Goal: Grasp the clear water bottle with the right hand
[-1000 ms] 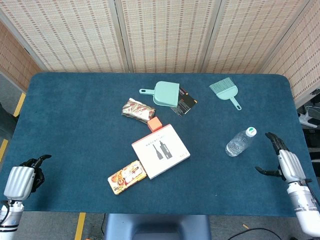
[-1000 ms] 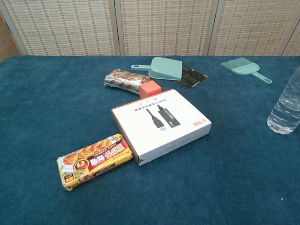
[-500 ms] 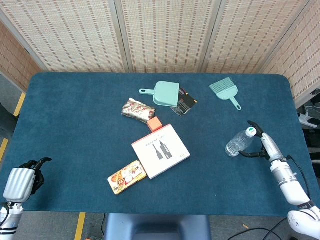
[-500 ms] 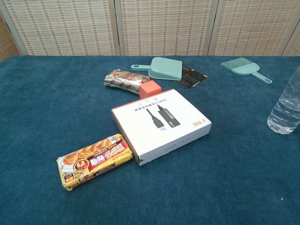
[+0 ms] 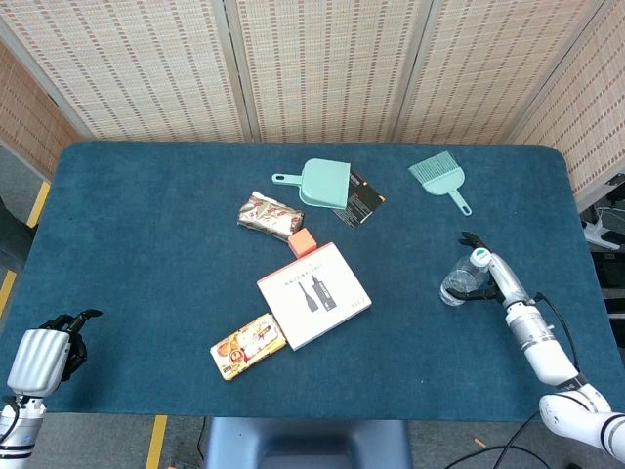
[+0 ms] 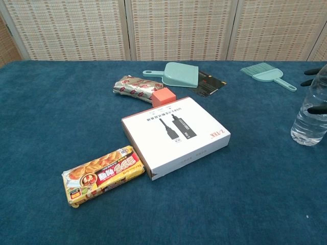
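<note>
While the right hand (image 5: 491,274) is reaching in from the table's right edge, its dark fingers (image 6: 312,109) are spreading around the bottle (image 5: 461,279) without yet clamping; I am judging it as still released, fingertips just beside or barely touching the plastic. The bottle is standing upright on the blue table (image 5: 146,244), well apart from the clutter in the middle, its white cap (image 5: 479,257) showing from above.

It is looking like thin clear plastic with water in the lower part, so I am expecting it to be light to middling, smooth and a bit slippery, and soft enough to dent under a hard squeeze. Standing tall on a narrow base, it is likely to tip if nudged at the top. The ribbed middle of the body, below the shoulder, is seeming the best place to wrap the fingers.

The left hand (image 5: 44,352) is resting at the near left corner, fingers curled in on nothing.

Counting what is lying about: one bottle, one white box (image 5: 313,294), one snack pack (image 5: 248,346), one wrapped bar (image 5: 270,215), one small orange block (image 5: 303,241), one dustpan (image 5: 322,183), one brush (image 5: 439,178), one dark card (image 5: 364,200).
</note>
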{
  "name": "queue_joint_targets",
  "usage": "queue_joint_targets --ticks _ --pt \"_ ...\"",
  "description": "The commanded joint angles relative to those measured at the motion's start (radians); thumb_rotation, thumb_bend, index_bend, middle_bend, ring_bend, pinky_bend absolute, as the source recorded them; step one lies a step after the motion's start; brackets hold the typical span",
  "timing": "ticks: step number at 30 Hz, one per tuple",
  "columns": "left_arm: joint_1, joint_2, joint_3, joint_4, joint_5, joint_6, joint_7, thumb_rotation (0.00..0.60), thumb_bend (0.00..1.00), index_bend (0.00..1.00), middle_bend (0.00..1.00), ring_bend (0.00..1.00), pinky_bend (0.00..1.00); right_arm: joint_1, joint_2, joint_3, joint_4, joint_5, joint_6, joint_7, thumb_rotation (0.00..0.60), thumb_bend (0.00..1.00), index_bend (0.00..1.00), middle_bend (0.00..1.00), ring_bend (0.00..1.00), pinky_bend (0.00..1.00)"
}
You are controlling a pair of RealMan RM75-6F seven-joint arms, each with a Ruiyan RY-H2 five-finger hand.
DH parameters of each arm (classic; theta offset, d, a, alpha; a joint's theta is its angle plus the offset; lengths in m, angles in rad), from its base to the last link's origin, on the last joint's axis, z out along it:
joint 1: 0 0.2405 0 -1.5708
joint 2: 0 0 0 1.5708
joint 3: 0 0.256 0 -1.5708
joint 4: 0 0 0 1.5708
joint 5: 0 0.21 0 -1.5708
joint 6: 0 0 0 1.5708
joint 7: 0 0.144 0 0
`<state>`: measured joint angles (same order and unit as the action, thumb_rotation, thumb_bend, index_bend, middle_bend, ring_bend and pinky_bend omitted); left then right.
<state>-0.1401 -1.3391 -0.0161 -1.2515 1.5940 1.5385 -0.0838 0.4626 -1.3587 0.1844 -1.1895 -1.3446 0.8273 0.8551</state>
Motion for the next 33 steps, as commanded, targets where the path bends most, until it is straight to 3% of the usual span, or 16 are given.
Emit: queue_joint_targets --ticks 1,4,8,14,18,19,22,24,27,33 --pt "-0.001 0.002 0.003 -0.001 0.0 -0.005 0.003 0.6 0.47 0.31 0.46 0.42 0.61 -0.013 -0.022 0.013 0.003 0.016 0.051 -0.027 0.6 0.24 0.48 0.44 0.38 0.61" --pt "-0.001 0.003 0.005 -0.003 0.0 -0.009 0.002 0.6 0.47 0.31 0.46 0.42 0.61 -0.025 -0.029 0.02 0.001 0.025 0.091 -0.06 0.6 0.29 0.61 0.53 0.48 0.67" --pt "-0.002 0.004 0.006 -0.006 0.001 -0.01 0.002 0.6 0.47 0.31 0.46 0.42 0.6 -0.04 -0.042 0.033 0.009 0.03 0.175 -0.158 0.6 0.31 0.68 0.58 0.53 0.71" --pt "-0.002 0.004 0.009 -0.007 0.001 -0.015 0.006 0.6 0.47 0.31 0.46 0.42 0.6 -0.053 -0.173 0.074 0.178 -0.049 0.544 -0.567 0.6 0.32 0.73 0.62 0.57 0.73" --pt "-0.003 0.004 0.011 -0.007 0.0 -0.021 0.01 0.6 0.47 0.31 0.46 0.42 0.6 -0.051 -0.22 0.058 0.234 -0.118 0.669 -0.652 0.6 0.32 0.74 0.63 0.58 0.74" --pt "-0.003 0.004 0.012 -0.008 0.0 -0.022 0.01 0.6 0.47 0.31 0.46 0.42 0.6 -0.054 -0.215 0.051 0.212 -0.122 0.665 -0.627 0.6 0.32 0.74 0.63 0.58 0.74" --pt "-0.004 0.005 0.012 -0.008 0.0 -0.023 0.011 0.6 0.47 0.31 0.46 0.42 0.6 -0.068 -0.129 0.02 0.013 -0.102 0.554 -0.418 0.6 0.32 0.74 0.63 0.58 0.74" --pt "-0.003 0.005 0.012 -0.008 0.001 -0.022 0.012 0.6 0.47 0.31 0.46 0.42 0.6 -0.066 -0.019 0.002 -0.158 -0.081 0.43 -0.207 0.6 0.32 0.74 0.63 0.58 0.74" --pt "-0.003 0.005 0.012 -0.009 0.001 -0.021 0.011 0.6 0.47 0.31 0.46 0.42 0.6 -0.052 0.105 -0.003 -0.297 -0.061 0.288 0.088 0.6 0.32 0.74 0.63 0.58 0.74" --pt "-0.004 0.004 0.012 -0.006 -0.001 -0.025 0.01 0.6 0.47 0.31 0.46 0.42 0.6 -0.02 0.219 -0.016 -0.337 -0.118 0.144 0.564 0.6 0.32 0.74 0.63 0.58 0.74"
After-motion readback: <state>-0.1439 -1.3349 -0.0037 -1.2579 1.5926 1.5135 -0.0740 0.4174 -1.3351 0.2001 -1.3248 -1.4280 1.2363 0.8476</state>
